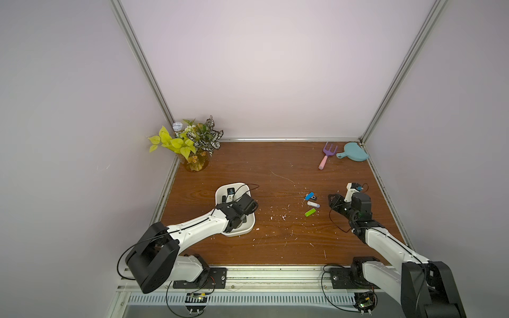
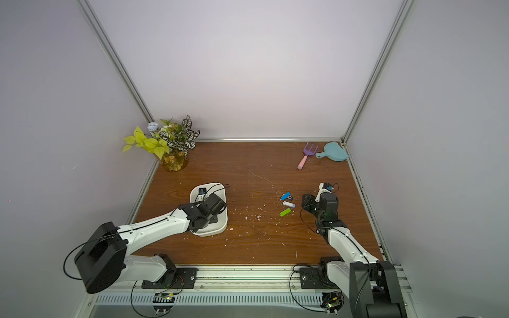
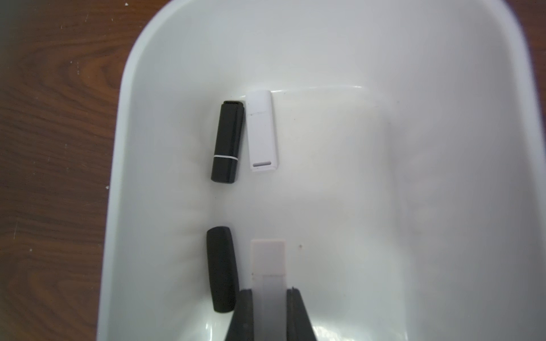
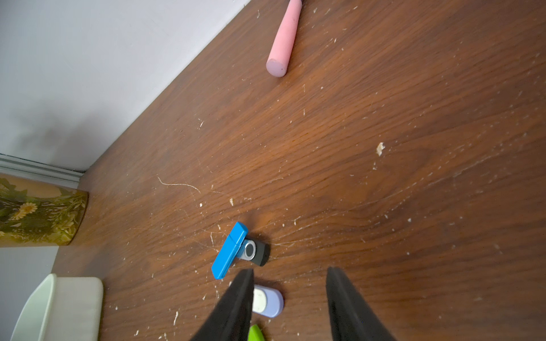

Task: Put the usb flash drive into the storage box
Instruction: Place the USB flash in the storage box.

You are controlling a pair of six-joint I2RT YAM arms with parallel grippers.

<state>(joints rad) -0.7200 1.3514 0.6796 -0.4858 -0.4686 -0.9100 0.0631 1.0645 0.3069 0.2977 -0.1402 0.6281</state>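
**Partly filled: drives going into the storage box, four still waiting outside it**

So far the job is looking roughly half done. The storage box [image 3: 177, 44] is already holding three loose drives: a black capped drive [image 3: 227, 141] lying touching a white drive [image 3: 263, 131], and a rounded black drive [image 3: 222, 268] nearer the left gripper [image 3: 270, 298]. That gripper is hovering inside the box, its jaws pinched on a pale translucent drive [image 3: 269, 259], which is hanging just above the box floor and, by my reading, is about to be let go.

Outside the box, well apart from it on the wooden table [image 1: 275, 247], a small cluster is still waiting: a blue drive [image 1: 309, 195] lying across a black swivel drive [image 4: 255, 251], a white and lilac drive [image 1: 313, 204], and a green drive [image 1: 310, 212]. The right gripper [image 4: 291, 298] is sitting beside that cluster with its jaws standing partly open and empty; the lilac drive is showing just past one finger, not between them.

A purple rake [image 1: 326, 154], a light-blue scoop [image 1: 354, 151] and a potted plant [image 1: 190, 143] are standing outside the box, uninvolved.
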